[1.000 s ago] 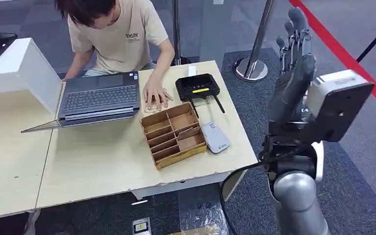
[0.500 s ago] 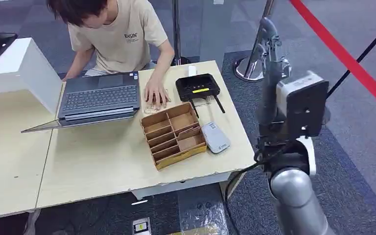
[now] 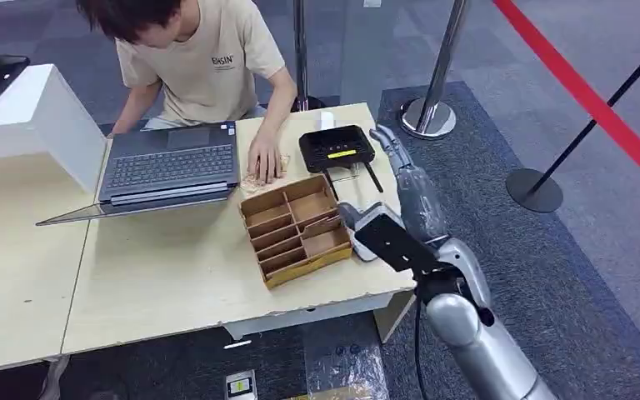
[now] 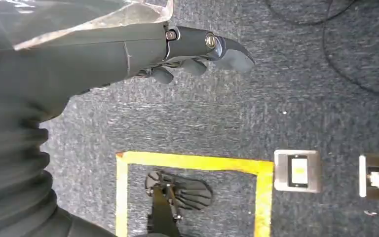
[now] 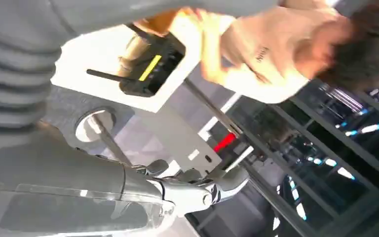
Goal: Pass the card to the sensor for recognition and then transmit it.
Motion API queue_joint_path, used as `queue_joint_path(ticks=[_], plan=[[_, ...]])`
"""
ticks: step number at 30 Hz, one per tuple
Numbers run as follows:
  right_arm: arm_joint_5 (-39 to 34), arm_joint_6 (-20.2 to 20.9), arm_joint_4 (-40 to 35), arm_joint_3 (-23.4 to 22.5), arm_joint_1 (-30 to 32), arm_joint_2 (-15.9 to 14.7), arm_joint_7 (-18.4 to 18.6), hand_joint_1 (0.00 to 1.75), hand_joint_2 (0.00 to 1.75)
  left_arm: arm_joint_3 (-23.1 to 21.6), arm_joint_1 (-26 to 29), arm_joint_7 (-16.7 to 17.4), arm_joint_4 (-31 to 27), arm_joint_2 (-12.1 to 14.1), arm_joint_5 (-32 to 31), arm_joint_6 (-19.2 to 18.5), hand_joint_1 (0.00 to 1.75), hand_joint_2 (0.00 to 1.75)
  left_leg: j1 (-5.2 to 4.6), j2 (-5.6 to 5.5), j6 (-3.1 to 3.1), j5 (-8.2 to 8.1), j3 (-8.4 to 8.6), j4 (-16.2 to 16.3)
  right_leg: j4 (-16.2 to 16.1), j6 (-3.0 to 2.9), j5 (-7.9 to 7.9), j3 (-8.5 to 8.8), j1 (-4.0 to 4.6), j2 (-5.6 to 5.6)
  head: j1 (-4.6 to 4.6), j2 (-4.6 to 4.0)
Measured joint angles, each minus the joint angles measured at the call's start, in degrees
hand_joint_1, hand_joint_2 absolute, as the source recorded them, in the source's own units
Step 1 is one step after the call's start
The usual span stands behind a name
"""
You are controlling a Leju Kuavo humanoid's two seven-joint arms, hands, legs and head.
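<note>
Shirt logo on the person (image 3: 208,58) is too small to read, starts maybe "EH"; no other writing legible. Black reader (image 3: 336,148) with a yellow strip on top sits at the far edge of the pale wood table (image 3: 175,275), antenna sticking out toward the near side. Wooden divider box (image 3: 294,227) just in front of it, and a small grey card device (image 3: 370,242) beside the box, partly hidden by the right wrist camera. The card itself I can't pick out for sure; the person's hand (image 3: 263,162) rests on something pale next to the open laptop (image 3: 167,167). Right hand (image 3: 408,179) is over the table's right edge near the reader, fingers stretched out, grasping nothing. Left hand (image 4: 197,52) hangs over the floor, fingers loosely apart, nothing in it. Dark grey carpet, yellow tape square (image 4: 192,163), chrome posts, red barrier belt (image 3: 592,100).
</note>
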Motion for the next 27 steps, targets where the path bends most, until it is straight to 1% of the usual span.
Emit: queue_joint_path(ticks=[5, 11, 14, 16, 21, 27], plan=[[8.02, -0.72, 9.49, 1.18, -1.45, 0.46, -2.60, 0.00, 1.75, -0.33, -1.13, 1.70, -0.02, -0.07, -1.37, -0.70, 0.00, 1.75, 0.00, -0.04, 0.00, 0.01, -0.02, 0.00, 0.00, 0.00, 0.00, 0.00, 0.00, -0.03, 0.02, 0.00], [16.85, -3.76, 21.27, 3.58, -4.89, 2.38, -4.57, 0.00, 1.75, -1.03, -2.66, 3.24, -0.07, -0.28, -2.56, -1.53, 0.00, 1.75, 0.02, -0.04, 0.00, 0.01, -0.02, 0.00, 0.01, 0.00, 0.00, -0.01, 0.01, -0.03, 0.02, 0.00], [18.88, -4.70, 25.70, 4.54, -6.35, 3.25, -5.31, 0.00, 1.75, -1.35, -3.10, 3.93, -0.09, -0.37, -2.99, -1.88, 0.00, 1.75, 0.02, -0.04, 0.00, 0.01, -0.04, 0.00, 0.01, 0.00, 0.00, -0.02, 0.02, -0.03, 0.00, 0.00], [20.40, -4.96, 29.97, 5.42, -8.19, 4.00, -5.49, 0.00, 1.75, -1.88, -3.43, 4.09, -0.09, -0.44, -3.36, -2.18, 0.00, 1.75, 0.02, -0.01, 0.00, 0.01, -0.03, 0.00, 0.01, 0.00, 0.00, -0.06, 0.01, -0.01, -0.02, 0.00], [22.26, -4.83, 35.22, 6.49, -10.56, 5.14, -5.88, 0.00, 1.75, -2.43, -3.97, 4.51, -0.13, -0.68, -3.91, -2.47, 0.00, 1.75, 0.01, -0.04, 0.00, 0.01, -0.04, 0.00, 0.01, 0.00, 0.00, -0.06, 0.01, -0.04, 0.02, 0.00], [23.50, -4.20, 39.29, 7.32, -12.36, 6.05, -6.01, 0.00, 1.75, -2.97, -4.51, 5.27, -0.13, -0.90, -4.52, -2.99, 0.00, 1.75, 0.01, -0.06, 0.00, 0.01, -0.05, 0.00, 0.01, 0.00, 0.00, -0.06, 0.01, -0.04, 0.02, 0.00]])
